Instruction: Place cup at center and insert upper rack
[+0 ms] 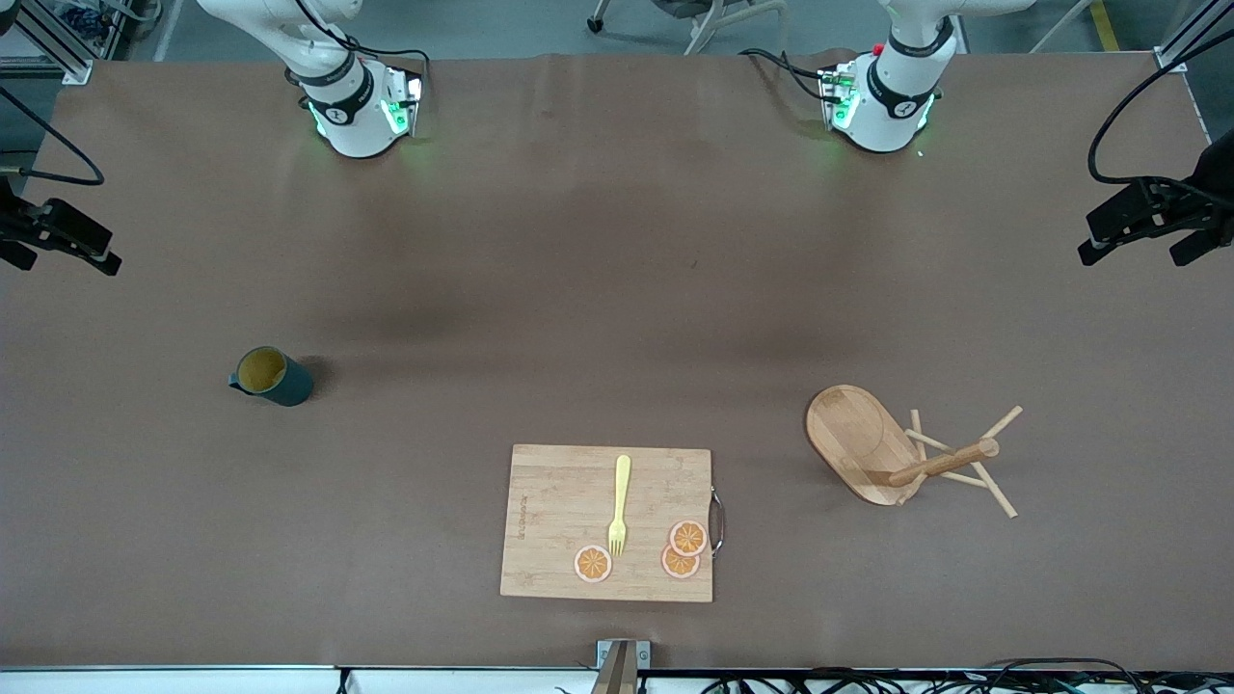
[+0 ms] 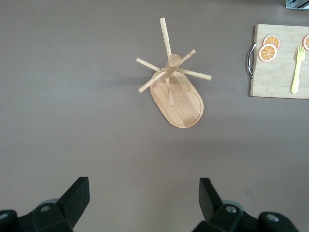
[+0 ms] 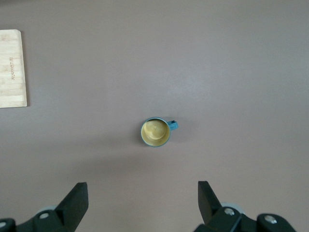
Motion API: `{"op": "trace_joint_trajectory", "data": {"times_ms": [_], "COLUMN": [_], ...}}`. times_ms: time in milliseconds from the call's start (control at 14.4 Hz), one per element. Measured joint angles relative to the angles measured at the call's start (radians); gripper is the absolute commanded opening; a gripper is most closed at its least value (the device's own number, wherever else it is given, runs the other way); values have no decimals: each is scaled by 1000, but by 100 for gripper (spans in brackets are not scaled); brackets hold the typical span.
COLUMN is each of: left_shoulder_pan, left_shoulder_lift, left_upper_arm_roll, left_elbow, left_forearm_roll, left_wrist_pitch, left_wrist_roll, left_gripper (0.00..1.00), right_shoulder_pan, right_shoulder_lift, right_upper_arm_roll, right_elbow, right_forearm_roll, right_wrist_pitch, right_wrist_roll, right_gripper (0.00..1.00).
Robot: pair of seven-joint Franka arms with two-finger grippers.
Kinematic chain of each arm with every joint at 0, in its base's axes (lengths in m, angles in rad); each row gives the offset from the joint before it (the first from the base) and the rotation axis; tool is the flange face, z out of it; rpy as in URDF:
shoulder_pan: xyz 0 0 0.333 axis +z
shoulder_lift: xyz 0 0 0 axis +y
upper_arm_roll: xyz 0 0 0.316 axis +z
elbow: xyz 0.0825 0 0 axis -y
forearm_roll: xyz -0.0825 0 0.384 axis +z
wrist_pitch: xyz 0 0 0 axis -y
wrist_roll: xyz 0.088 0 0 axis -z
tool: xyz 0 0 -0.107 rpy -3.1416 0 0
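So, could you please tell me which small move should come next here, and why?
Probably lower the open right gripper onto the upright dark teal mug with the yellow inside: it stands untouched toward the right arm's end, off centre. The open left gripper waits above the wooden mug tree.

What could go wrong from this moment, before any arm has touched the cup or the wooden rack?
1. The upper rack carries thin pegs angled out around its post; an open left gripper coming down from above could catch a peg and tip the rack.
2. The cup stands apart from everything, small, with a small handle; the open right gripper above it may knock it over if it closes off-centre.
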Motion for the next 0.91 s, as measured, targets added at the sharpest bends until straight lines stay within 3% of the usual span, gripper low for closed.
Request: {"op": "trace_joint_trajectory", "data": {"times_ms": [905], "left_shoulder_pan": [0], "left_shoulder_lift": [0], "left_upper_arm_roll": [-1], "left_elbow": [0], "left_forearm_roll": [0], "left_wrist_pitch": [-1], "left_wrist_roll": [0], "left_gripper": [100], "right_shoulder_pan": [1], "right_shoulder_lift": [31], "right_upper_arm_roll": [5], "right_elbow": [3], "right_forearm_roll": [1], "right_wrist_pitch": [-15], "right_wrist_roll": [0], "right_gripper": [100]}}
